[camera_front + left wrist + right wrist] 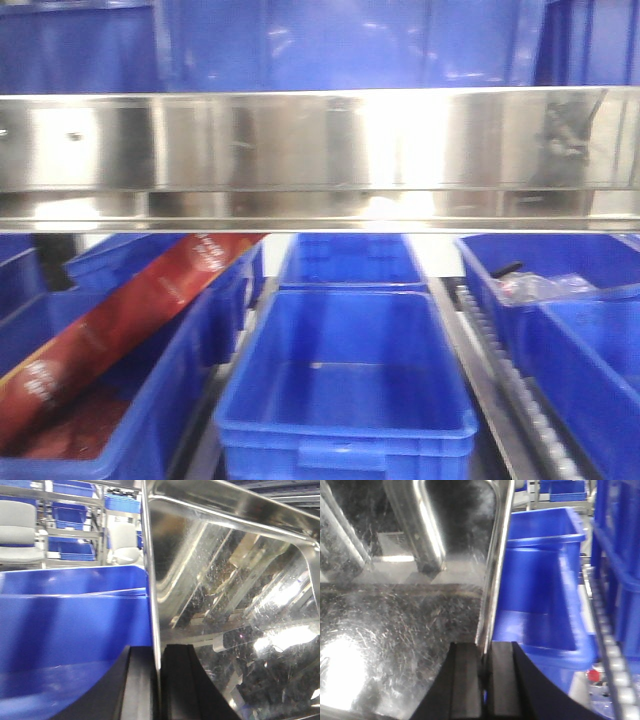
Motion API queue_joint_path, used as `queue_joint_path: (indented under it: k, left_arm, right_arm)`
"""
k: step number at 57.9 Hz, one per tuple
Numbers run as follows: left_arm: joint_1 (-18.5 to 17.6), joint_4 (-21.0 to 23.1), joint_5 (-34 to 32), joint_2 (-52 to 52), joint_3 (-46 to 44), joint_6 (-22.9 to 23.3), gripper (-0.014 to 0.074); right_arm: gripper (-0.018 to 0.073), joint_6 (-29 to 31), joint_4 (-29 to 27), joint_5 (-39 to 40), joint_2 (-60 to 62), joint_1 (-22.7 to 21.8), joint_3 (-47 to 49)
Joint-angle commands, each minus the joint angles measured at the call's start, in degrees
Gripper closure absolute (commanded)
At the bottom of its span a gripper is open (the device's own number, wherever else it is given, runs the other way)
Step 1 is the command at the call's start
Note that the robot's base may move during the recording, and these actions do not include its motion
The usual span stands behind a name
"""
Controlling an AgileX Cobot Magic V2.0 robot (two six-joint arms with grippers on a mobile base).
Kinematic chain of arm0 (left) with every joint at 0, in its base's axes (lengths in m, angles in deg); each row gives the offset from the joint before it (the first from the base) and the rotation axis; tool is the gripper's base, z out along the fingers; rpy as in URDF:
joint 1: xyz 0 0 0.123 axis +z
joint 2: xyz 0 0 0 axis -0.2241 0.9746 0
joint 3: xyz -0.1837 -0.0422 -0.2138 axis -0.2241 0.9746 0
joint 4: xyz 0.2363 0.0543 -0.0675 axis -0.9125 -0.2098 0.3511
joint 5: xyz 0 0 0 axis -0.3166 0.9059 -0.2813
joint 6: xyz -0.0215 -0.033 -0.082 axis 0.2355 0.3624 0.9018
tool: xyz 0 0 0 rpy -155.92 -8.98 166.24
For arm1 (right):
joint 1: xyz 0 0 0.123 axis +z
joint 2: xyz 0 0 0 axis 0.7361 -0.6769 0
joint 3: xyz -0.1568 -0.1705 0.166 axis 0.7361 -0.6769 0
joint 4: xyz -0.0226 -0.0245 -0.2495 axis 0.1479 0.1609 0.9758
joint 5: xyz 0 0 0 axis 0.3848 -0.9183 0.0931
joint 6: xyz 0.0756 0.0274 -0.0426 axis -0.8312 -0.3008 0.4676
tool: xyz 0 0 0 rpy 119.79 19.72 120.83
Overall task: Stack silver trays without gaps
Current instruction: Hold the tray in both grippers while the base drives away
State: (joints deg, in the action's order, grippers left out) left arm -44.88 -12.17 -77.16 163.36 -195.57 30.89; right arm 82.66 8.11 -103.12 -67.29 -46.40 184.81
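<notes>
Two grippers, one silver tray (225, 605) — the left gripper (157, 667) is clamped on its rolled rim, and the right gripper (484, 667) pinches the rim on its own side. The tray hangs just beside the blue crates (65, 625), rim running straight away from each wrist; can't tell its long axis. The only writing is on a red pack (130, 310) leaning in a crate — too blurry to read. A steel rail (320, 140) crosses the front view.
</notes>
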Motion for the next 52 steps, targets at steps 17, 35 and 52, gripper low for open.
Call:
queue_joint_path:
  k: [17,35,52]
  left_arm:
    - [-0.4,0.3,-3.4,-1.1,-0.7,-0.1,0.0616]
    - [-0.4,0.3,-3.4,-1.1,-0.7,-0.1,0.0616]
    - [-0.4,0.3,-3.4,-1.1,-0.7,-0.1,0.0616]
  right_arm:
    - [0.0638,1.0,0.3,1.7,1.1,0.2,0.7]
    - [0.0638,1.0,0.3,1.7,1.1,0.2,0.7]
    - [0.0638,1.0,0.3,1.7,1.0,0.2,0.7]
